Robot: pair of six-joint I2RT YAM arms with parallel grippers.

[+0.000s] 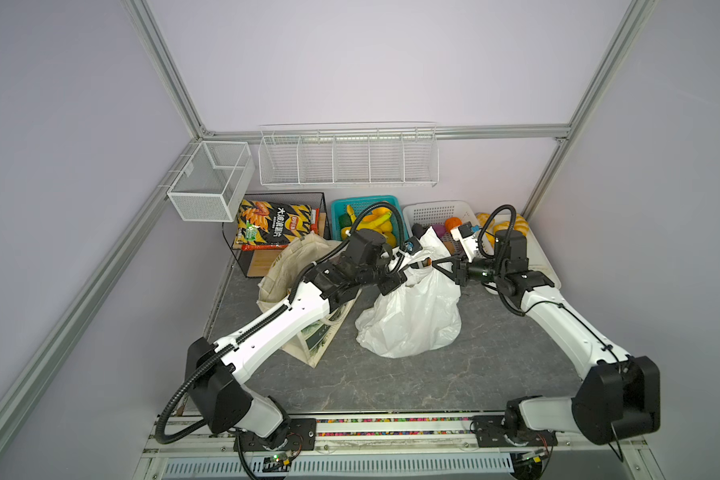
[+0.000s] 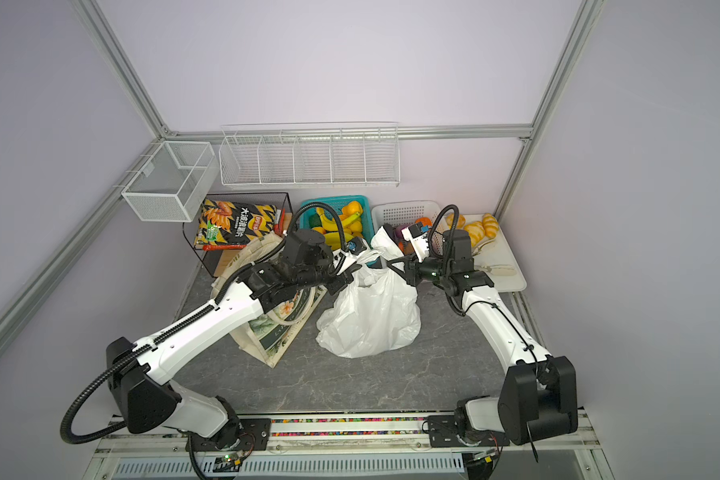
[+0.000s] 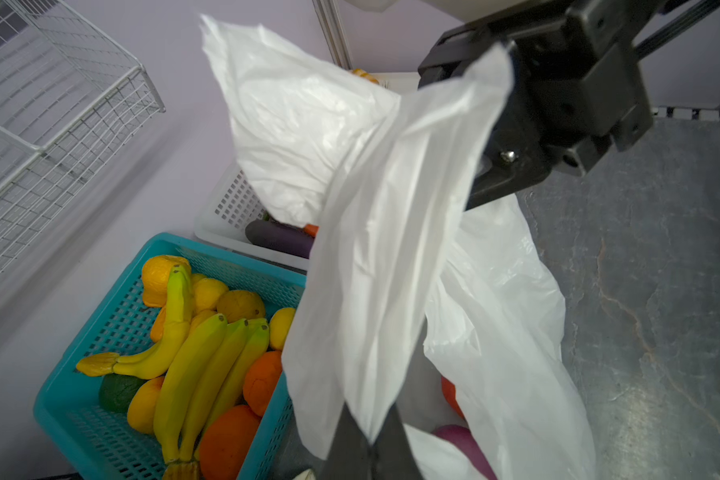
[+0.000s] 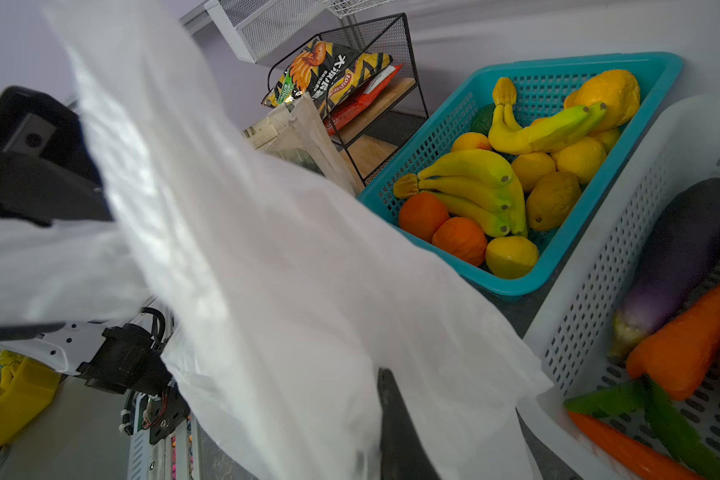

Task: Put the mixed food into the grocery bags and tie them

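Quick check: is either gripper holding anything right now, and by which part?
The left gripper is shut on the white plastic bag, pinching a handle strip at its top. The strip reaches the right gripper; whether that grips it cannot be told.

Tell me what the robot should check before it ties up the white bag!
1. Fingers of the left gripper shut on a strip of the white plastic bag: ok.
2. Fingers of the right gripper holding the bag's other end: cannot tell; plastic drapes over them.
3. Food inside: ok, a red tomato and a purple onion show in the bag.
4. Bag resting on the table: ok.
5. Knot made: not ok, none shows yet.
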